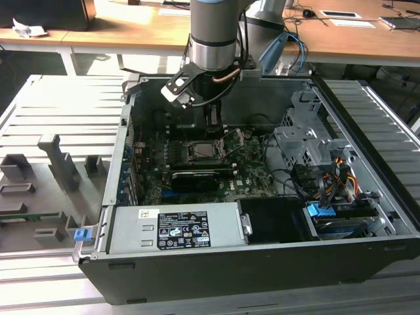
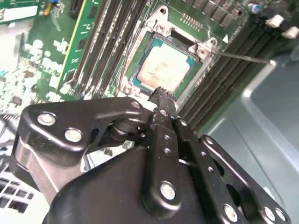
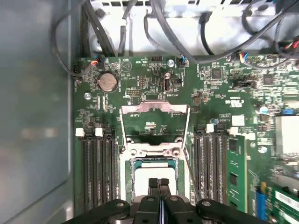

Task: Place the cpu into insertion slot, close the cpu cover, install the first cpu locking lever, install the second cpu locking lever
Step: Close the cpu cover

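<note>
Wooden desks (image 1: 131, 33) run along the back of the room, and in front of them a grey slatted table (image 1: 65, 111) carries the open computer case (image 1: 262, 262). Inside the case, a grey power supply box (image 1: 177, 230) lies along the near wall, with the green motherboard (image 1: 249, 174) spread out behind it. My arm (image 1: 213, 33) comes down from above into the middle of the case. In the first wrist view, the cpu cover (image 3: 154, 108) stands swung open on its hinge, its square window framing bare green board, just beside the insertion slot (image 3: 154, 160). The cpu (image 2: 162, 69) lies flat inside that slot, its dull metal top facing up and a thin green border showing round it. A thin wire lever (image 2: 247, 58) sticks out, raised, to one side of the socket. My gripper (image 2: 161, 95) hangs directly over the near edge of the chip. In both wrist views its two black fingertips (image 3: 153, 183) are pressed together with nothing between them.
</note>
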You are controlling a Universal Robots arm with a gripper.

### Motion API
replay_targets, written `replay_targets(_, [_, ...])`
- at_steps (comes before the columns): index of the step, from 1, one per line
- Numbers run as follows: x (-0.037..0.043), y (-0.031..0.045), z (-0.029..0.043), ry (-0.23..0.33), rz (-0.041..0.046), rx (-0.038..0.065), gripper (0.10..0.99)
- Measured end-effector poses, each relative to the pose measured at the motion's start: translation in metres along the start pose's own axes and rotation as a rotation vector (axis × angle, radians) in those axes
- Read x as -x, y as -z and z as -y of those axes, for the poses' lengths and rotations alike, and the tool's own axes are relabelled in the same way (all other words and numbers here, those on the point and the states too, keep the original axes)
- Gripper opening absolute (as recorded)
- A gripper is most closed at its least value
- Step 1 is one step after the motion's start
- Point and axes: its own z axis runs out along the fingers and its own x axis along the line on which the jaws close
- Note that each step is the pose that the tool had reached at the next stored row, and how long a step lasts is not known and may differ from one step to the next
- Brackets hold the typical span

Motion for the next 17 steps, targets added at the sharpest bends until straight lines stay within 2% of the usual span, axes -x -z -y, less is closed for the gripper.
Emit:
replay_targets(1, [-0.0001, 0.0054, -0.0002, 0.000, 0.0003, 0.000, 0.106])
replay_targets(2, [-0.0001, 0.0077, -0.0004, 0.000, 0.0003, 0.000, 0.106])
replay_targets(5, [-0.0004, 0.0085, -0.0025, 0.000, 0.0028, 0.000, 0.106])
replay_targets(6, [-0.0005, 0.0084, -0.0056, 0.000, 0.0038, 0.000, 0.106])
replay_targets(7, [-0.0007, 0.0079, -0.0129, 0.000, 0.0038, -0.001, 0.106])
replay_targets(8, [-0.0008, 0.0077, -0.0169, 0.000, 0.0038, -0.001, 0.106])
replay_targets(11, [-0.0009, 0.0090, -0.0171, 0.000, 0.0041, -0.002, 0.106])
replay_targets(15, [-0.0010, 0.0202, -0.0177, 0.000, 0.0057, -0.001, 0.106])
replay_targets(17, [-0.0010, 0.0202, -0.0182, 0.000, 0.0055, -0.001, 0.106])
